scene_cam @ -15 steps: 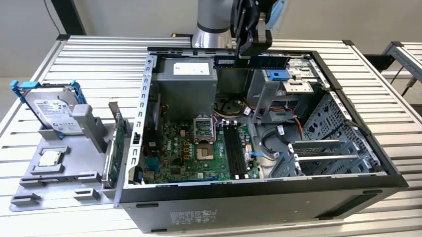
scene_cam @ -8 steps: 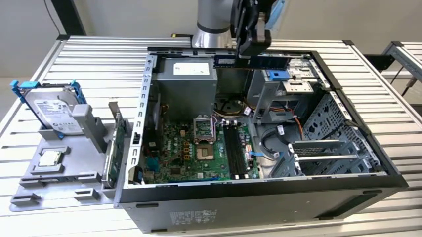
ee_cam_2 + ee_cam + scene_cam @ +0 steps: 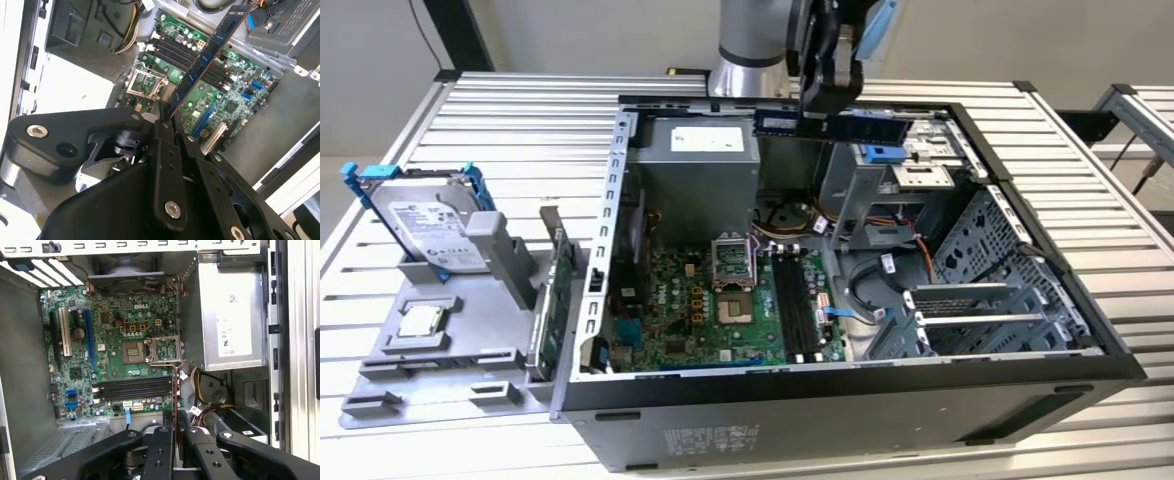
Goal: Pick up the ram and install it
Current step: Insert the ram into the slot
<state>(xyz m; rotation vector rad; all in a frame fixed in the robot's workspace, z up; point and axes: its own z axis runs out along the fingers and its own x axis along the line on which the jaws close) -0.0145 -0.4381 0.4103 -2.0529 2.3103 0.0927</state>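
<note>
Dark blue with black chips, the ram (image 3: 843, 124) hangs level under the gripper (image 3: 829, 106). It is pinched on its flat faces at about mid-length, which keeps the stick balanced and leaves the lower long edge free. The fingers are closed tight on it, and I see no gap on either side. In the second wrist view the ram (image 3: 210, 50) runs out from between the fingers (image 3: 161, 131) across the green motherboard (image 3: 235, 95). In the first wrist view it is edge-on, a thin line (image 3: 175, 390) rising from the gripper (image 3: 175, 416).

From the exterior view I judge the stick to be high up, over the far rim of the open computer case (image 3: 1014, 372) near the power supply (image 3: 700, 150), well clear of the board below. The dark memory slots (image 3: 135, 388) lie beside the processor socket (image 3: 162, 349), and I see no stick seated in them. The ram runs crosswise to those slots, so I judge it picked up and carried in, but not lined up or installed.

On the exterior view's left, a grey holder (image 3: 420, 375) stands on the slatted table (image 3: 520, 110). It keeps the hard drive (image 3: 434, 215) in its blue frame and the green card (image 3: 560, 300) upright, out of the arm's way.
</note>
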